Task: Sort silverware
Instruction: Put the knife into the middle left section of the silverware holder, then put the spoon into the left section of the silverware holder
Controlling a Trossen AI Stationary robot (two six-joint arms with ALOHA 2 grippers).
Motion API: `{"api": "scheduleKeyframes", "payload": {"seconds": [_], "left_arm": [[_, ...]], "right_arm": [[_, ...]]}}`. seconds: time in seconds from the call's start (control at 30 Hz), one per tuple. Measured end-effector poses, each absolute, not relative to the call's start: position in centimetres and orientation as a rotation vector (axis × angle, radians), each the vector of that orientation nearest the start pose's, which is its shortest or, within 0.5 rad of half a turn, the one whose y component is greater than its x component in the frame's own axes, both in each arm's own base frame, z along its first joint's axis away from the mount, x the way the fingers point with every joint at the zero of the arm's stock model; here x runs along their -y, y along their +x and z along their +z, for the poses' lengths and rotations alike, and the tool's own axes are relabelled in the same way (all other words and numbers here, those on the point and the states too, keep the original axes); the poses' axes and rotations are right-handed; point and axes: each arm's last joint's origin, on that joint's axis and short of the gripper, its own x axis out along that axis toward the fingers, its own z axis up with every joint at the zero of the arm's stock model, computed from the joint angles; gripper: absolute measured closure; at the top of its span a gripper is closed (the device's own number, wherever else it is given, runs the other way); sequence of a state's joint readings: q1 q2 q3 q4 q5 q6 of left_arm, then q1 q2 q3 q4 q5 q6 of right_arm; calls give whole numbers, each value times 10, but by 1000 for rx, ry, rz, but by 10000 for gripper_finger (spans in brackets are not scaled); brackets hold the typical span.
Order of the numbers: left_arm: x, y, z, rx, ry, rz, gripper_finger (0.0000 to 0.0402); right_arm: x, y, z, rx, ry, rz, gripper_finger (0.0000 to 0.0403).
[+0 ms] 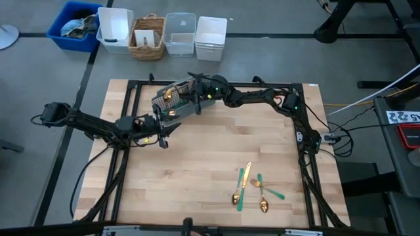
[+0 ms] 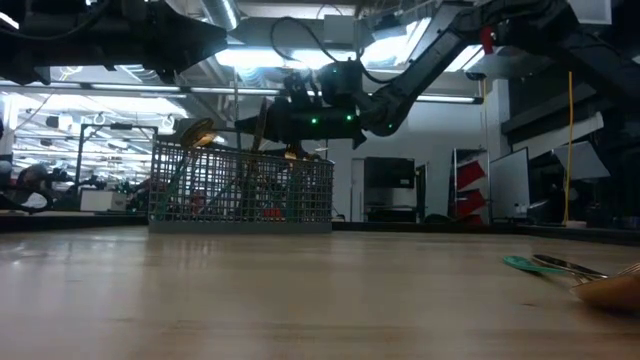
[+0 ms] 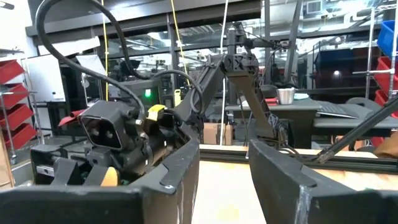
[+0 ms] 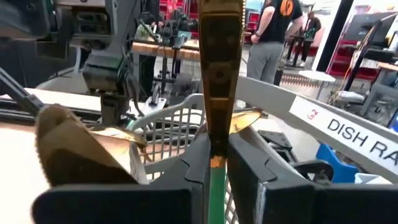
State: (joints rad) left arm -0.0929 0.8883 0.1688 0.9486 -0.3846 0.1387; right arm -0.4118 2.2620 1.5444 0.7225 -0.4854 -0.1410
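Note:
The grey mesh caddy [image 1: 172, 103] stands on the wooden table [image 1: 197, 177] at the far left, with a gold spoon [image 4: 74, 146] leaning inside it. My right gripper [image 1: 189, 94] reaches over the caddy from the right, shut on a knife [image 4: 221, 68] with a gold blade and a teal handle. My left gripper [image 3: 224, 180] [image 1: 162, 139] waits open and holds nothing, just near-left of the caddy. More silverware [image 1: 251, 188] lies flat on the table at the near right: a knife, a fork and two spoons. My right gripper pinches the knife between its two fingers [image 4: 245, 171], about where the gold blade meets the teal handle [image 4: 216, 165]. The blade points up from the fingertips, over the caddy's mesh rim [image 4: 168, 127]. The knife is lifted clear of the table.
Beyond the table's far edge stand a blue bin [image 1: 77, 26], white bins [image 1: 115, 29], a wicker basket [image 1: 147, 37] and a clear tub [image 1: 180, 34]. A person [image 4: 273, 34] stands in the room behind. Bare wood lies between the caddy and the loose silverware.

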Motion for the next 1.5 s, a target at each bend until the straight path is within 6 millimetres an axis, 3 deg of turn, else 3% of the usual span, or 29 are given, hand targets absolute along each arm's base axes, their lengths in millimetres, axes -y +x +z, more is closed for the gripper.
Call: {"api": "scheduleKeyframes", "payload": {"seconds": [0.47,0.77,0.93,1.13,1.3,1.5], "left_arm": [[5,170,213,202,83,305,271],[5,170,213,202,80,304,271],[5,170,213,203,75,304,271],[5,170,213,197,67,301,271],[5,171,209,165,57,294,271],[5,171,208,152,58,290,271]], "right_arm": [[190,469,186,-44,-142,72,354],[191,469,185,-55,-138,39,270],[192,470,189,-47,-141,38,250],[194,474,210,-34,-150,37,252],[191,464,251,-168,-217,18,253],[180,438,304,-429,-228,51,253]]}}
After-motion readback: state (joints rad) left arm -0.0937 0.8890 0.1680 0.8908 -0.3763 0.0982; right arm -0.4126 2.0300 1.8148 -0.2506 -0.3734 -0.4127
